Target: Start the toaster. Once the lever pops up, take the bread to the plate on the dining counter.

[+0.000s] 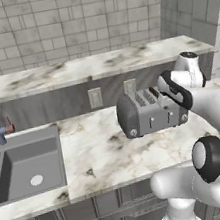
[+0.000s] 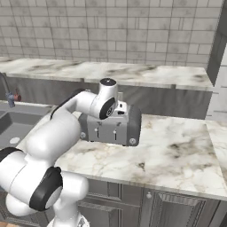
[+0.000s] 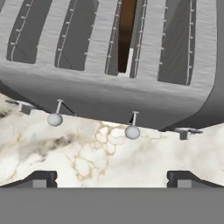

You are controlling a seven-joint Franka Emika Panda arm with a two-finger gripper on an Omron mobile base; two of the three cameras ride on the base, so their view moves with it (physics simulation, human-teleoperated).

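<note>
The toaster [image 3: 109, 57] lies just ahead of the jaws, its front edge with two levers [image 3: 132, 131] above bare marble table [image 3: 87, 157]. The bread [image 3: 126, 33] sits in a slot ahead. Jaws fully spread, holding and touching nothing.

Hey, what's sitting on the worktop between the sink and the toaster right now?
Nothing: in the left base view the marble worktop lies bare between the sink and the toaster.

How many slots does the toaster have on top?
4, side by side across the top of the toaster: two on the left, the third holding the bread, the fourth on the right.
</note>
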